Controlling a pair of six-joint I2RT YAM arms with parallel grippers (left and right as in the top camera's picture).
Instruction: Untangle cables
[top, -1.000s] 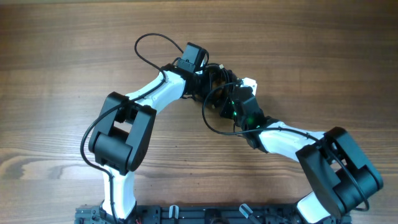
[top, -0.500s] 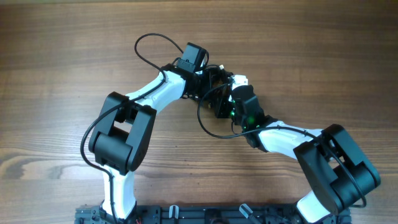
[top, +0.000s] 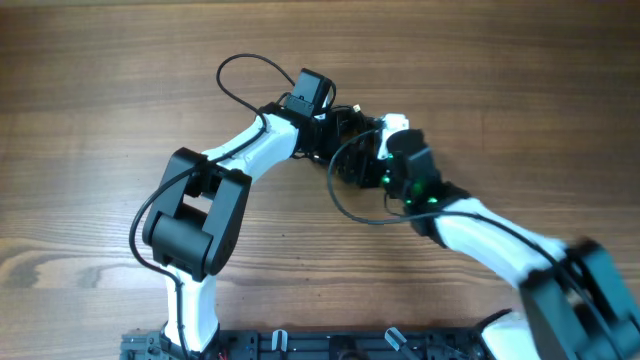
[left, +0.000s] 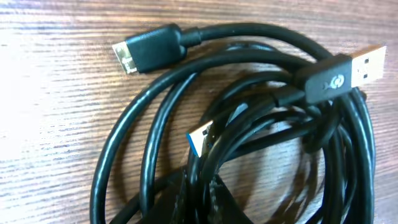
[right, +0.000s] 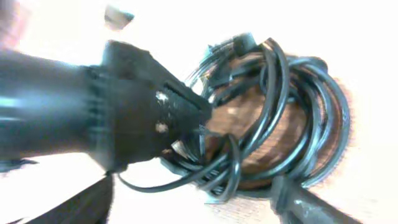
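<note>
Wood-grain surface (top: 100, 100). Cables (left: 261, 118) bundled at centre, loops overlapping. Left claw (left: 198, 198) clamped on strands at coil edge; right claw (top: 378, 150) spread wide, empty, just beside. Advice: right takes free USB plug (left: 348, 68), draws outward slowly; left anchors.

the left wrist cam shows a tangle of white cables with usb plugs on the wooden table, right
No: the cables are black, not white, as the left wrist view shows. They do lie tangled, with USB plugs, on the wooden table.
</note>
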